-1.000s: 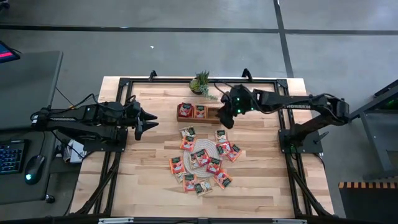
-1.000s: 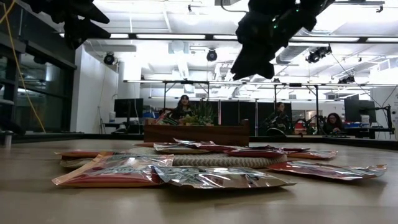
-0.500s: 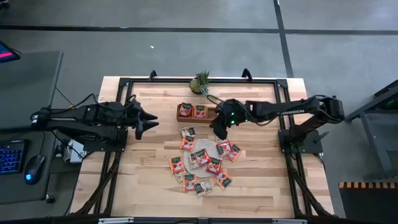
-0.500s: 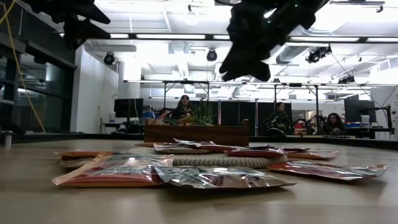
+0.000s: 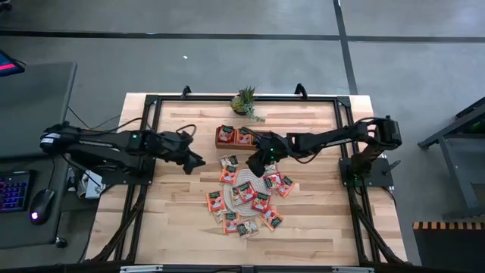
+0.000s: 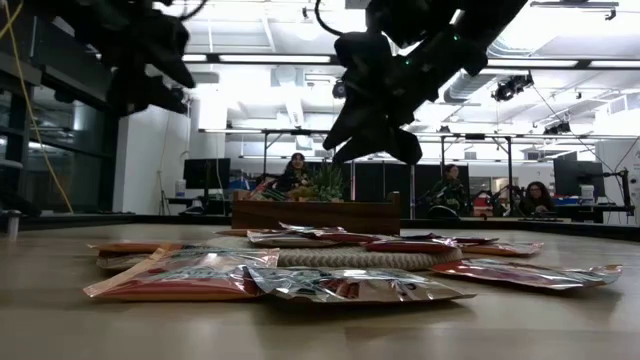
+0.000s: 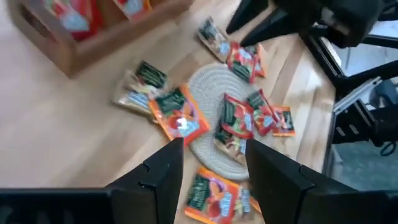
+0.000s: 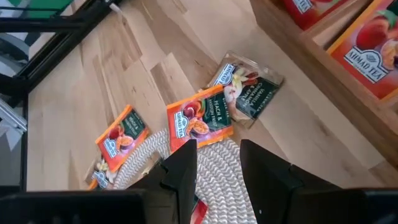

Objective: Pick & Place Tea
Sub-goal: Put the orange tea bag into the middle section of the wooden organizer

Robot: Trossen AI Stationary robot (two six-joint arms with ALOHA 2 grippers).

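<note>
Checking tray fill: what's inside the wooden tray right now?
Wooden tray: two orange-red tea sachets in its left and middle compartments. The right hand and arm cover the right compartment, so unknown.

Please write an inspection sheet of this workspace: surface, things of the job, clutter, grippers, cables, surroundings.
Surface: wooden table in a black frame.
Job's things: tea sachets scattered on and around a round woven mat; more sachets in the wooden tray.
Clutter: small potted plant at the far edge.
Grippers: left gripper open, empty, left of the pile; right gripper open, empty, above the sachets beside the tray.
Cables: black cable near the left arm.
Surroundings: keyboard and mouse on a side desk; seated people behind.
</note>
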